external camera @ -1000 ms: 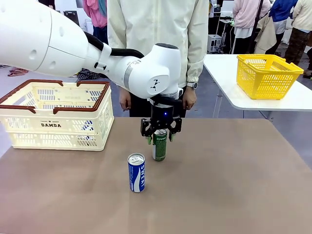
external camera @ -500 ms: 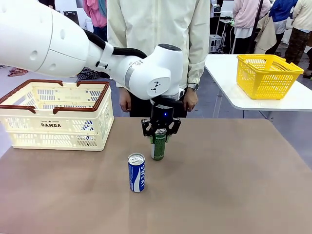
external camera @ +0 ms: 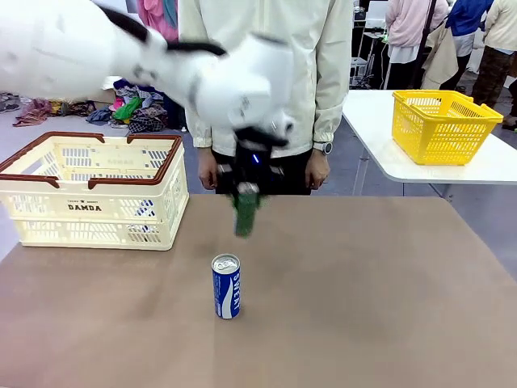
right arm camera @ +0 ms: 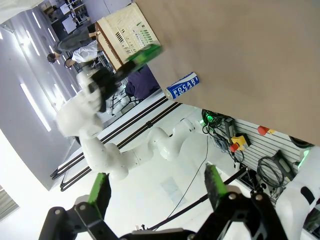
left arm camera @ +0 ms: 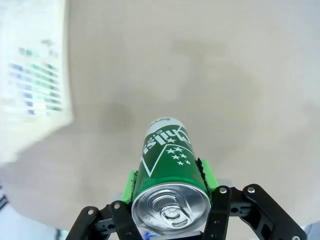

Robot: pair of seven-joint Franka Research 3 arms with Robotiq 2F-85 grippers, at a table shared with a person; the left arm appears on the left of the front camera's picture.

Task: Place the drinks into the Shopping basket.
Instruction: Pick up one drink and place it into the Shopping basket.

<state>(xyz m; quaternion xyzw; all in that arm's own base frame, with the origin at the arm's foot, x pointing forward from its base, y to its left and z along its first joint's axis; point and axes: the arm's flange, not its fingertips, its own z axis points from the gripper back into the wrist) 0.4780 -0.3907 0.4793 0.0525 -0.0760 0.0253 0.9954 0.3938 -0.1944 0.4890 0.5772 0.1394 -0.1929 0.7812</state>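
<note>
One green can (left arm camera: 167,160) hangs clenched in my left claw (left arm camera: 168,178); blue can (external camera: 226,285) below it, neither yet in the Shopping basket (external camera: 85,190).

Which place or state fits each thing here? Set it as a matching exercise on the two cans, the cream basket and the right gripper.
Things:
1. green can
2. blue can
3. Shopping basket
4. right gripper

Places or states:
A. standing upright on the table
B. open, holding nothing
C. clamped in the left gripper, clear of the table
D. on the table's left side

Pairs: 1-C, 2-A, 3-D, 4-B
</note>
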